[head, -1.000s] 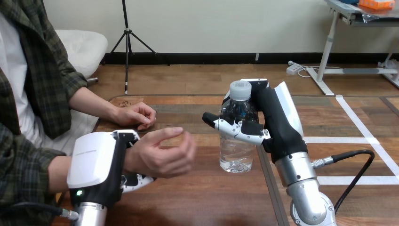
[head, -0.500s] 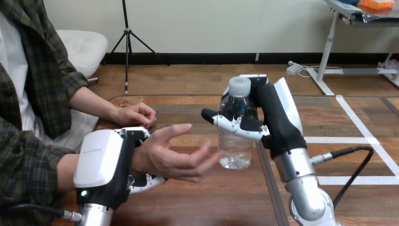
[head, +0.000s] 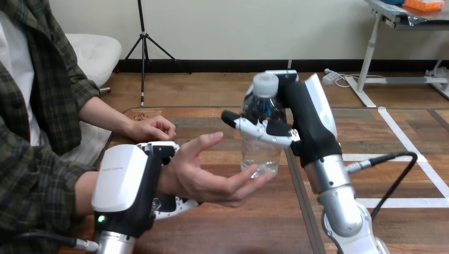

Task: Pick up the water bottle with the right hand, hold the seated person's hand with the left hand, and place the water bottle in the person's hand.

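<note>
A clear water bottle (head: 260, 138) with a white cap hangs just above the table, my right hand (head: 304, 124) shut on its upper half from the right. The person's open hand (head: 212, 177), palm up, reaches under it, fingertips touching the bottle's base. My left hand (head: 132, 188) is curled round the person's wrist (head: 161, 180) from below and behind, its white back toward me.
The person's other hand (head: 152, 128) rests loosely closed on the wooden table (head: 254, 222) at the far left. White tape lines (head: 402, 159) cross the table's right part. A black cable (head: 392, 182) loops off my right forearm.
My right hand has carried the bottle up and left. The person's fingers have opened flat and, with my left hand on the wrist, moved right to meet the bottle's base.
</note>
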